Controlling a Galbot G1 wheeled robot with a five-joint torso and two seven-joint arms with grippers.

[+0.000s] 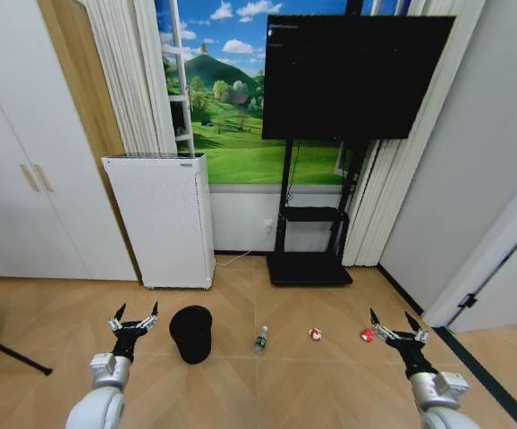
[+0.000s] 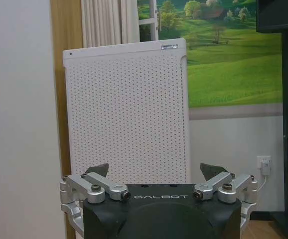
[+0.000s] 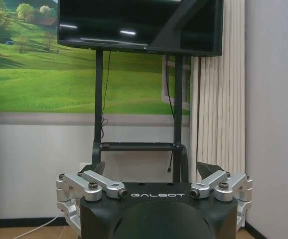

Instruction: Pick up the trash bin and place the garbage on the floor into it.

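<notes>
The trash bin (image 1: 191,332) stands upright on the wooden floor (image 1: 267,384), left of centre and just right of the left gripper (image 1: 133,318), near but not touching it. The garbage lies in a rough row to the bin's right: a clear bottle (image 1: 260,340) with a green label just beside the bin, a red-and-white wrapper (image 1: 315,333) farther right, and a second red-and-white piece (image 1: 367,335) just left of the right gripper (image 1: 399,327). Both grippers are held low and forward, one on each side, jaws spread wide and holding nothing; the left wrist view confirms the left gripper (image 2: 155,172) released, facing the white perforated appliance (image 2: 126,109), and the right wrist view shows the right gripper (image 3: 151,169) likewise released, facing the black screen (image 3: 139,25) on its stand. Farther back, the appliance stands against the far wall, left of the screen stand. Assessment: the task is at its opening step; the bin is not yet grasped and no garbage is collected. The next move appears to call for bringing the left gripper to the bin's rim or wall and closing on it firmly enough that the tapered wall does not slip, keeping the bin upright.
</notes>
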